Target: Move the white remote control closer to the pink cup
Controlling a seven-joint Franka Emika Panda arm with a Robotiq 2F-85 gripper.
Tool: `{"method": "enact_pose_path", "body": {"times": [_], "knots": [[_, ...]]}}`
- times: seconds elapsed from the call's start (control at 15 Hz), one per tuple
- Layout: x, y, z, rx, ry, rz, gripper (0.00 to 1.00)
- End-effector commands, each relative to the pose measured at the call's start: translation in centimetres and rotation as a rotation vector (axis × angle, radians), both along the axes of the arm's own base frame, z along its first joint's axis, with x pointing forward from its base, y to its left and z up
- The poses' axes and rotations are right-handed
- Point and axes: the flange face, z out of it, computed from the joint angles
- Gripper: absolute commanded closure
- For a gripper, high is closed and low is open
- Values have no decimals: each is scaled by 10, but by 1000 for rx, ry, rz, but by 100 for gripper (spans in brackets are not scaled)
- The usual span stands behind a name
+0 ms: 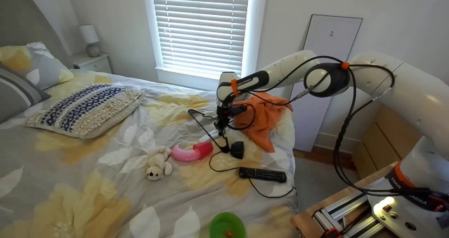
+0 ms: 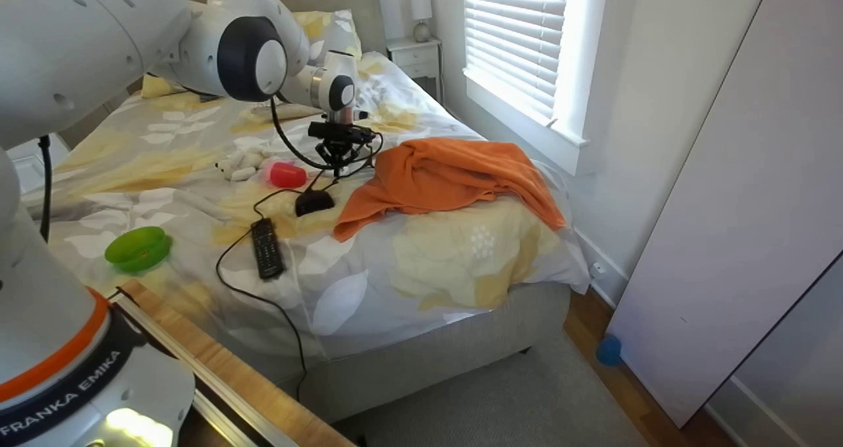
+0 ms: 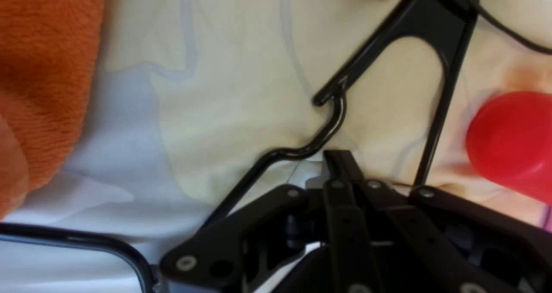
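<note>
White remote control [image 1: 206, 137] is flat on the duvet-covered bed [image 1: 112, 187], close by the red end of the pink cup [image 1: 189, 154] and partly blocked from sight. Can't call whether they touch. Not much travel needed, by my read: short nudge or drag, no real lift. Wrist view doesn't confirm it, only pale bits around the fingertips.

Claw [image 3: 343, 163] is down low, fingers together, no gap visible. Don't see anything clamped; a thin edge right at the tips would be hidden, so can't rule that out. Together like that would suit pushing more than picking.

Catch is the black clothes hanger [image 3: 427, 19]. Fingertips show between two of its bars in the wrist view, and in an exterior view a bar crosses the remote. Can't tell if it's on top or just in the line of sight. If on top, it's a hold-down, and moving the remote probably drags the hanger along. I'd clear it first.

Cream plush animal [image 1: 159, 164] sits at the cup's far end, touching or just beside. Likely a soft backstop if the cup gets bumped; wouldn't lean on it.

Black remote control [image 1: 263, 174] is well apart from the cup. Wrong colour, leave it.

Orange fleecy cloth [image 2: 448, 174] is heaped on the side away from the cup, so a cupward push should miss it. Bedding looks wrinkled; expect rucking, go slow and flat.
</note>
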Motion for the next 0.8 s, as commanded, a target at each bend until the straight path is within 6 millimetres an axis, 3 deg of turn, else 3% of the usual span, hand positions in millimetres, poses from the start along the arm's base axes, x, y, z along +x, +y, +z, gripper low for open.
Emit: {"method": "enact_pose_path", "body": {"times": [0.0,0.4,0.47,0.6,0.73], "knots": [[-6,0,38,86,-41,24,100],[-11,-3,123,185,-209,58,100],[-15,-6,137,178,-222,82,74],[-24,-13,163,159,-263,122,67],[-34,-21,187,141,-295,159,51]]}}
